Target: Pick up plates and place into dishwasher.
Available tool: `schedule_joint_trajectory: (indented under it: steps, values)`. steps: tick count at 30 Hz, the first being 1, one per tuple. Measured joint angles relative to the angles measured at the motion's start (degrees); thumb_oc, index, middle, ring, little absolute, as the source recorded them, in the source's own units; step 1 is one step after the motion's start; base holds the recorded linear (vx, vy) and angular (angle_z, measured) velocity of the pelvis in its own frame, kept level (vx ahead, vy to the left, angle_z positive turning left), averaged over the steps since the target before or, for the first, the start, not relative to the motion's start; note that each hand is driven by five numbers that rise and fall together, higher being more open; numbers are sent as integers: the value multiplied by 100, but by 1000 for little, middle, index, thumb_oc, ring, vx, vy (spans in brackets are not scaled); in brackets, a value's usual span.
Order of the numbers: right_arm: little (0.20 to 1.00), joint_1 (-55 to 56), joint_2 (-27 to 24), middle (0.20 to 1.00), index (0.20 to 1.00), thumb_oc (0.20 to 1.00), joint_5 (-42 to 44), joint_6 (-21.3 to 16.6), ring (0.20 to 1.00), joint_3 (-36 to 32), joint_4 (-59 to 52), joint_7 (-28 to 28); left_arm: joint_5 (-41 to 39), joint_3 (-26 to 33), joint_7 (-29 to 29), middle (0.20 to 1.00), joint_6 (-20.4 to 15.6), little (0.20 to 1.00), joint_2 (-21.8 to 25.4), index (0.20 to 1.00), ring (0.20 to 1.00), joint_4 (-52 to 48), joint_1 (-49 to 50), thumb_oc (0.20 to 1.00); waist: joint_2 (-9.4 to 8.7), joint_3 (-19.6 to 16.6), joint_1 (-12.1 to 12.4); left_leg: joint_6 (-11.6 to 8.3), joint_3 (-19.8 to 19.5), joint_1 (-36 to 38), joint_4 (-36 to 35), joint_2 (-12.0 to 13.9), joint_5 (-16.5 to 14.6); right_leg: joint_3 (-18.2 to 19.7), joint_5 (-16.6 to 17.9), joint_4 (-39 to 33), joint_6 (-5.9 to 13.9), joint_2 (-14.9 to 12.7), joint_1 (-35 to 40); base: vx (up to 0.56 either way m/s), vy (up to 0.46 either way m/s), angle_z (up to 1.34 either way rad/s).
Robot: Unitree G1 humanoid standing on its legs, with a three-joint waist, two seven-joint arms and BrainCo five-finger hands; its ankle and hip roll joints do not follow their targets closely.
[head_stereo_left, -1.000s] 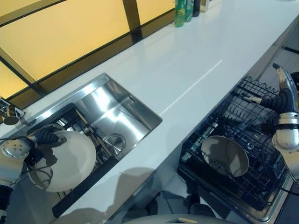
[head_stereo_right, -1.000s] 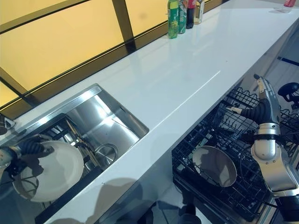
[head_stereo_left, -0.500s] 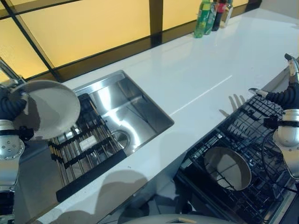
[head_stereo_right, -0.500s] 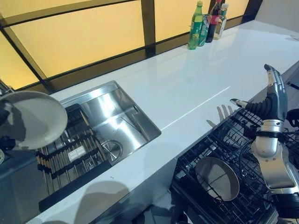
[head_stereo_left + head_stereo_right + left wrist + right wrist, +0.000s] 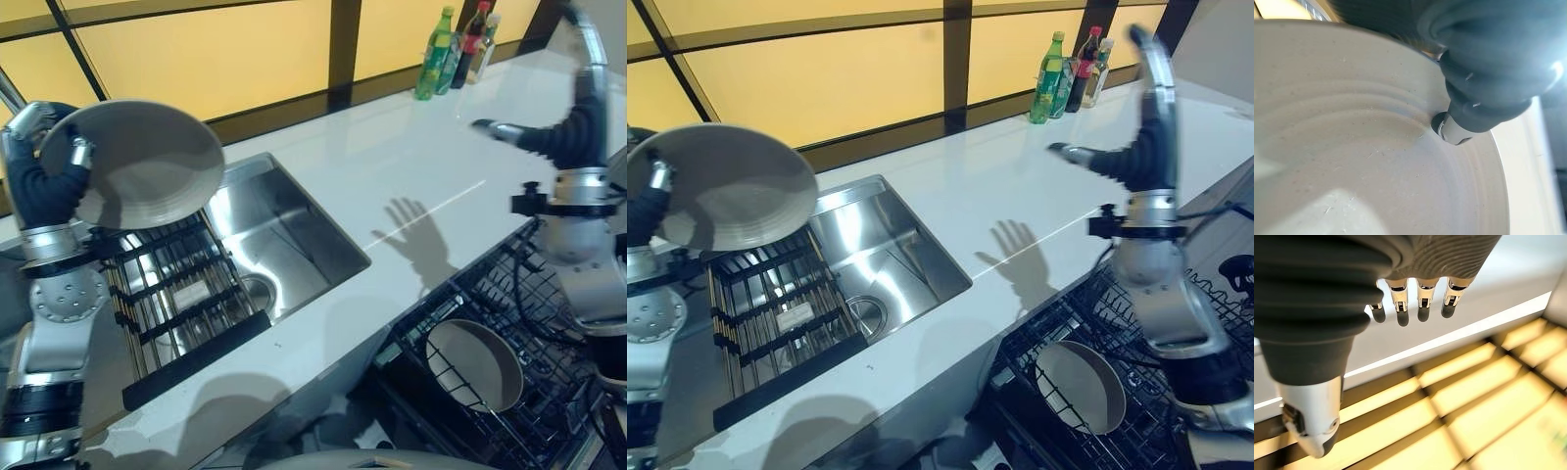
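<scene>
My left hand point(image 5: 47, 181) is shut on a large white plate point(image 5: 147, 162) and holds it tilted in the air, above the left end of the sink point(image 5: 284, 230). In the left wrist view the thumb point(image 5: 1454, 132) presses on the plate's rim point(image 5: 1352, 161). A second white plate point(image 5: 475, 364) stands on edge in the black dishwasher rack point(image 5: 509, 284) at the lower right. My right hand point(image 5: 578, 122) is raised above the counter's right side, open and holding nothing; its fingers point(image 5: 1420, 298) are straight.
A black slatted drying rack point(image 5: 176, 294) lies over the left half of the steel sink. The white counter point(image 5: 392, 166) runs to the right, with four bottles point(image 5: 453, 47) at its far edge by the yellow window panels.
My left hand has lifted the plate from the sink's rack up into the air. My right hand has risen from over the dishwasher rack to above the counter. The camera has shifted.
</scene>
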Motion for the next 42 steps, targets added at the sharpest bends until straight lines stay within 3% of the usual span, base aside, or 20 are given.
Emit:
schedule_joint_trajectory:
  steps: [5, 14, 22, 38, 40, 41, 42]
  values:
    - [1000, -146, 515, 1000, 1000, 1000, 461, -236, 1000, 852, -2, 787, 219, -658, 12, 200, -290, 200, -441, 200, 200, 1, -282, 200, -17, -11, 111, -3, -26, 1, 8, -2, 1, -52, -4, -14, -2, -5, 37, -14, -7, 5]
    - [1000, -539, 1303, 1000, 1000, 1000, 1237, -288, 1000, 1561, 19, 1581, 674, -1650, 135, 200, -401, 200, -721, 200, 200, 2, -731, 200, -24, -15, 136, -5, -52, 2, 25, -2, 1, -84, -9, -16, -3, -7, 73, -2, -4, 1]
    - [1000, -746, 1821, 1000, 1000, 1000, 1823, 5, 1000, 1967, 434, 1631, 677, -1952, 138, 200, -427, 200, -891, 200, 200, 2, -1035, 200, -24, -15, 137, -6, -52, 4, 34, -3, 2, -84, -8, -15, -4, -8, 78, 0, 0, 0]
    - [1000, -1129, 1837, 1000, 1000, 1000, 2878, 721, 1000, 1990, 763, 1912, 1123, -2090, 419, 200, -448, 200, -790, 200, 200, 40, -1083, 200, -50, -30, 289, -27, -250, -92, 132, -21, 1, -180, -22, -38, -2, -15, 162, 26, -12, 6]
    - [711, -1141, 1841, 711, 711, 711, 2944, 855, 711, 1996, 771, 2080, 1122, -2091, 419, 200, -448, 200, -681, 200, 200, 69, -1083, 200, -85, -52, 291, -31, -282, -111, 137, -26, 4, -184, -29, -38, 1, -16, 163, 27, -10, 7]
    - [269, -1141, 1840, 269, 269, 269, 2947, 916, 269, 2002, 773, 2164, 1123, -2094, 416, 200, -448, 200, -627, 200, 200, 70, -1083, 200, -109, -67, 289, -31, -293, -121, 140, -27, 4, -185, -32, -38, 3, -16, 163, 29, -13, 7]
    - [200, -1141, 1833, 200, 200, 200, 2958, 944, 200, 2013, 778, 2231, 1123, -2094, 412, 200, -448, 200, -599, 200, 200, 71, -1083, 200, -131, -81, 286, -31, -304, -133, 145, -29, 4, -185, -34, -40, 5, -17, 162, 27, -13, 6]
